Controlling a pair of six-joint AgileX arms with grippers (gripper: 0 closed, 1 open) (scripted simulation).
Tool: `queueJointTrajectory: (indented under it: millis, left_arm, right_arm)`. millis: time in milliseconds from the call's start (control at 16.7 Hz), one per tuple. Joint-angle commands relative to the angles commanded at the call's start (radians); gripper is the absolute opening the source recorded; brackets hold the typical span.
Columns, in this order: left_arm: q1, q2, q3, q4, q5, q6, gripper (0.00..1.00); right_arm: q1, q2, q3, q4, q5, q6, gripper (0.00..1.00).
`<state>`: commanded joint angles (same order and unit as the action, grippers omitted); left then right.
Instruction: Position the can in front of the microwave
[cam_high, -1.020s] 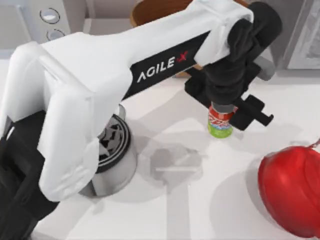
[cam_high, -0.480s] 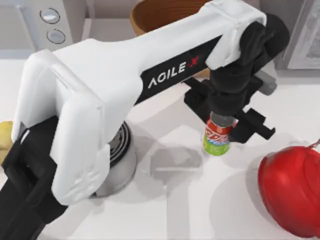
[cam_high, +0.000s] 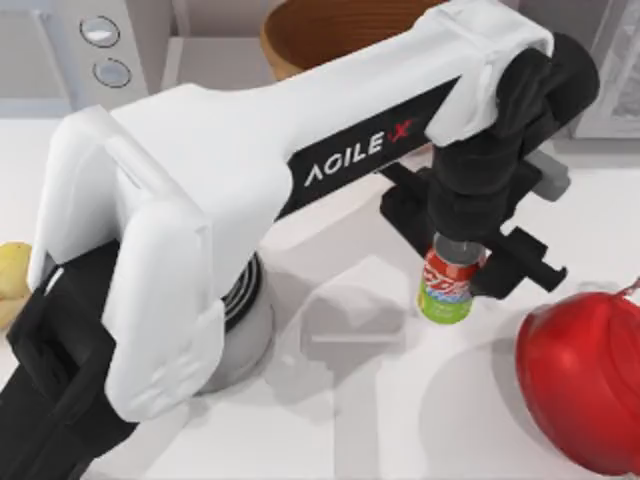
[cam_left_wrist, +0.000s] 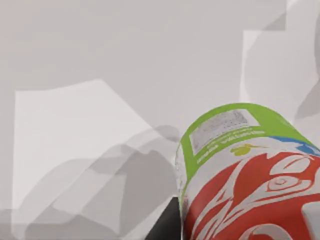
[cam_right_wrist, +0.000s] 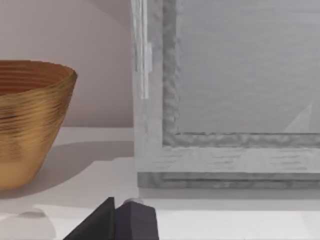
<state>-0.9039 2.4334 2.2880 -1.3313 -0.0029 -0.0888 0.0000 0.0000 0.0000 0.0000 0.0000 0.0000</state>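
My left arm reaches across the table, and its gripper (cam_high: 452, 272) is shut on the can (cam_high: 446, 290), gripping it from above at the table's middle right. The can is small, red and green with white lettering, and hangs upright a little above the white tabletop; its shadow lies to its left. The left wrist view shows the can (cam_left_wrist: 250, 175) close up over bare table. The microwave (cam_high: 95, 45), pale with two round dials, stands at the back left, far from the can. In the right wrist view a dark part of my right gripper (cam_right_wrist: 117, 222) faces a speckled grey appliance.
A red kettle (cam_high: 585, 375) stands just right of the can. A wooden bowl (cam_high: 330, 30) sits at the back centre and a speckled grey box appliance (cam_high: 610, 80) at the back right. A silver round object (cam_high: 245, 315) lies under my left arm. A yellow item (cam_high: 12, 280) sits at the left edge.
My left gripper carried the can toward the table's front, then a little to the right, nearer the kettle. The arm's forearm shifted right with it.
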Motion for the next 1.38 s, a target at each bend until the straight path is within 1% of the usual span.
queueJointTrajectory:
  millis: [180, 360, 480, 660, 840, 1020, 1200, 1380]
  left_arm:
    - [0.065, -0.021, -0.050, 0.021, 0.001, 0.042, 0.00]
    - [0.226, -0.087, -0.147, 0.068, 0.006, 0.118, 0.00]
    - [0.383, -0.146, -0.218, 0.100, 0.004, 0.174, 0.00]
    - [0.658, -0.218, -0.328, 0.122, 0.004, 0.269, 0.00]
    - [0.916, -0.263, -0.402, 0.127, 0.033, 0.358, 0.00]
    - [1.114, -0.277, -0.416, 0.129, 0.062, 0.432, 0.00]
    - [1.232, -0.263, -0.394, 0.129, 0.057, 0.469, 0.00]
    - [1.265, -0.253, -0.383, 0.130, 0.045, 0.478, 0.00]
  right_arm:
    - [0.000, 0.000, 0.000, 0.000, 0.000, 0.000, 1.00]
    - [0.000, 0.000, 0.000, 0.000, 0.000, 0.000, 1.00]
    - [0.000, 0.000, 0.000, 0.000, 0.000, 0.000, 1.00]
    - [0.000, 0.000, 0.000, 0.000, 0.000, 0.000, 1.00]
    - [0.000, 0.000, 0.000, 0.000, 0.000, 0.000, 1.00]
    - [0.000, 0.000, 0.000, 0.000, 0.000, 0.000, 1.00]
    - [0.000, 0.000, 0.000, 0.000, 0.000, 0.000, 1.00]
    - [0.000, 0.000, 0.000, 0.000, 0.000, 0.000, 1.00]
